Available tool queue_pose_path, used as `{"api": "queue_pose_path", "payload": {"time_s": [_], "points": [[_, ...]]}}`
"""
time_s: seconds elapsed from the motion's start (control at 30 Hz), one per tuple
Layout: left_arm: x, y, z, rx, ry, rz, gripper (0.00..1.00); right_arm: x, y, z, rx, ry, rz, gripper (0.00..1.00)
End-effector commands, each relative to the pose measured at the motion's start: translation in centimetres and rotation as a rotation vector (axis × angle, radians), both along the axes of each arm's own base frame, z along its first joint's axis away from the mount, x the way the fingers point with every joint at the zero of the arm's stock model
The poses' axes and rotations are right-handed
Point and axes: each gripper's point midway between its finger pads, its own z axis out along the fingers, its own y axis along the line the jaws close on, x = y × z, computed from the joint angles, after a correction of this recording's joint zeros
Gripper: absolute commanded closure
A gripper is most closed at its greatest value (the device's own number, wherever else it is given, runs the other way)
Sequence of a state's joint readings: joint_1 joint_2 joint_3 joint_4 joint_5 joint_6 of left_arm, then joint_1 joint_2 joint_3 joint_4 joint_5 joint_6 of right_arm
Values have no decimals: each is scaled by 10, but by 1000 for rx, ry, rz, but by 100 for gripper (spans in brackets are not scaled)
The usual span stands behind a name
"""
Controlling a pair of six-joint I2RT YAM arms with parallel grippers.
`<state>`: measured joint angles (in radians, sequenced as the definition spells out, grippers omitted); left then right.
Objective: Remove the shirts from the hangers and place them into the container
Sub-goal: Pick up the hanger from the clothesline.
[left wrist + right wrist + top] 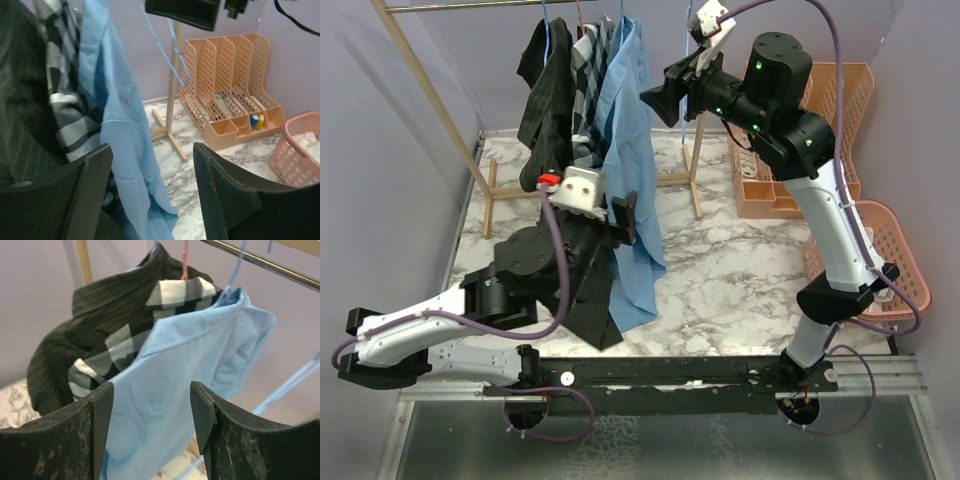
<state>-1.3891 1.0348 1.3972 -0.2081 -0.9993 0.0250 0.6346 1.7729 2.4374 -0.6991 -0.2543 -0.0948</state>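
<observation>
Three shirts hang side by side on the rack: black pinstriped [545, 105], black-and-white checked [590, 70], and light blue [630, 160] at the right. My left gripper [620, 215] is open low at the blue shirt's [120, 140] front edge, and the cloth hangs just beyond its fingers [95, 185]. My right gripper [665, 100] is open, high up, facing the blue shirt's shoulder [190, 365] without touching it. A pink hanger [185, 260] carries the checked shirt and a blue hanger [235, 270] the blue one. The salmon-pink container [900, 250] sits at the far right, with white cloth [307, 142] inside.
An empty light blue hanger [165, 50] hangs right of the shirts, by the right gripper. A peach file organizer [800, 150] stands at the back right. The wooden rack's post and feet [695, 175] stand behind the blue shirt. Purple walls close in on both sides.
</observation>
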Motion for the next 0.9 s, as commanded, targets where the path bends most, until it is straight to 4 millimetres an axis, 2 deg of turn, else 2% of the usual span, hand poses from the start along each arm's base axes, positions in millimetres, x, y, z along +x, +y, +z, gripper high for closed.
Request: {"api": "queue_pose_path", "payload": {"time_s": [0.0, 0.13, 0.33, 0.5, 0.7, 0.87], "points": [[0, 41, 8, -87, -2, 94, 32, 0, 22, 7, 33, -21, -20, 37], [2, 52, 6, -67, -4, 143, 33, 14, 32, -10, 22, 17, -50, 35], [4, 59, 2, -33, -5, 180, 33, 17, 41, -12, 53, 37, -36, 34], [4, 59, -6, -31, 2, 182, 32, 18, 52, -25, 40, 70, -12, 34], [4, 56, -14, -28, 10, 178, 32, 18, 58, -32, 27, 72, -21, 35], [5, 50, -19, 2, 13, 180, 33, 24, 71, -54, -15, 96, -44, 37]]}}
